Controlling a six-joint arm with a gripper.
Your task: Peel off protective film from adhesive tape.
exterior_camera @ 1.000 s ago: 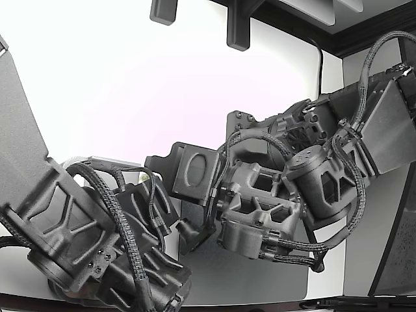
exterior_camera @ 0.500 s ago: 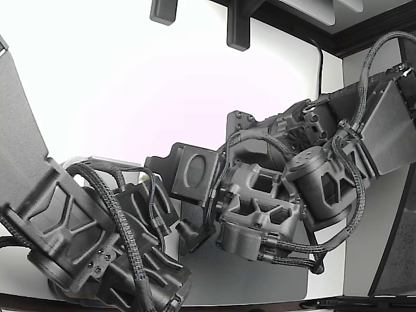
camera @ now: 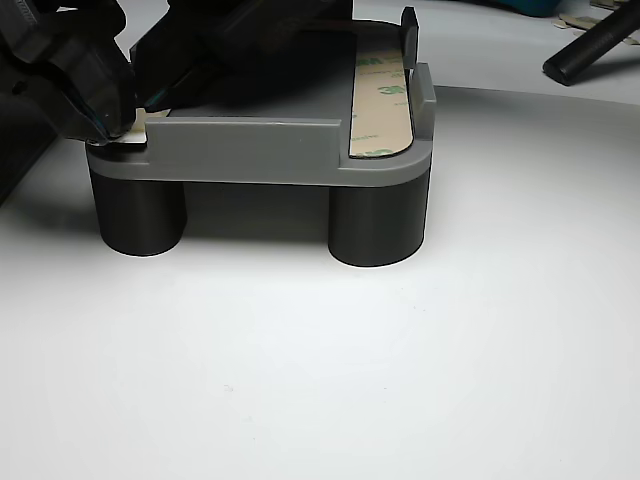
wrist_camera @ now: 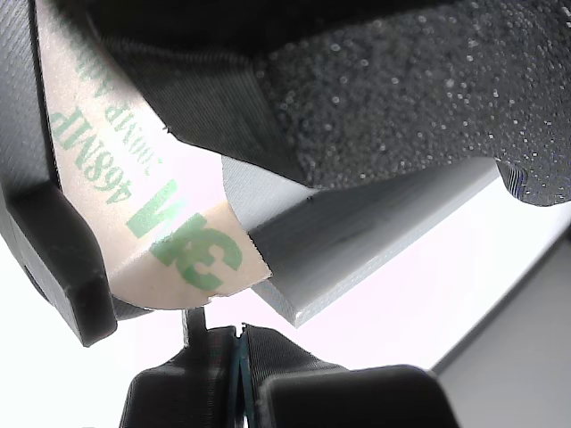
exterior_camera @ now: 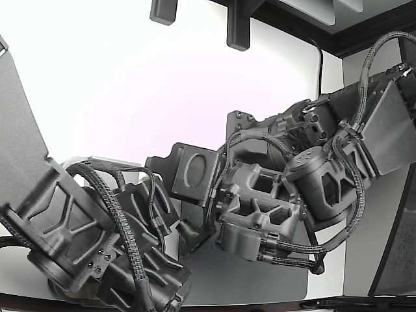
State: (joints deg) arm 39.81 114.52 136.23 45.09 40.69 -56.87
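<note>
The film (wrist_camera: 169, 223) corner is pinched by the end effector (camera: 118, 118) at the fixture's (camera: 250, 150) nine o'clock end; it should be drawn back slowly at a low angle.

Exterior view: high, steep down-look, arms (exterior_camera: 260, 208) crowd it, table (exterior_camera: 130, 78) toward 12 o'clock. Wrist view: pressed close to the liner (wrist_camera: 169, 241) and grey fixture (wrist_camera: 357, 241). Other view: table height, level, near; shares the fixture (camera: 260, 150) and a liner (camera: 380, 105) with the wrist view.
</note>
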